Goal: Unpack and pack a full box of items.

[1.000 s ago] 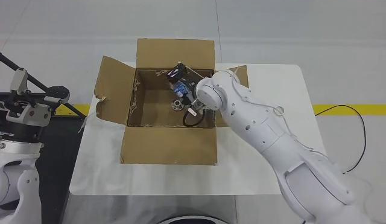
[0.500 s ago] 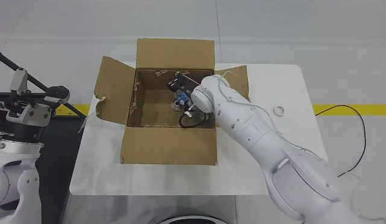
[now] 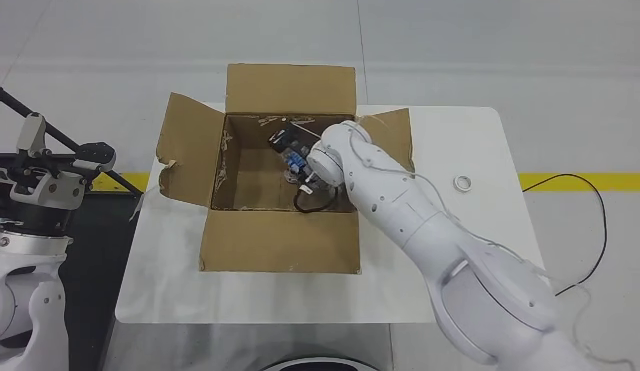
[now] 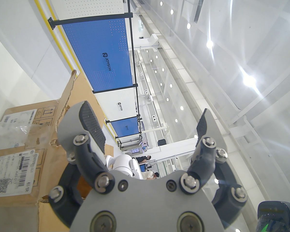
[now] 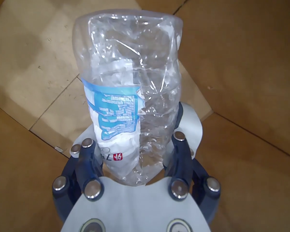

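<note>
An open cardboard box (image 3: 280, 239) stands on the white table (image 3: 440, 281). My right gripper (image 3: 293, 163) is down inside it, opening around a crumpled clear plastic bottle (image 5: 130, 83) with a blue and white label. The bottle points toward the box's bare cardboard floor (image 5: 38, 56). My left gripper (image 4: 149, 124) is off to the table's left side beside the box's outer wall (image 4: 21, 155). It is tilted up toward the ceiling, and its fingers (image 4: 91, 124) are spread wide with nothing between them.
A small white ring (image 3: 463, 183) lies on the table to the right of the box. The box's flaps (image 3: 188, 149) stand open on all sides. Labels are stuck on the box wall (image 4: 12, 170) close to my left gripper.
My right arm has swung left and lowered the bottle deeper into the box. The white ring still shows. The left arm has not moved.
</note>
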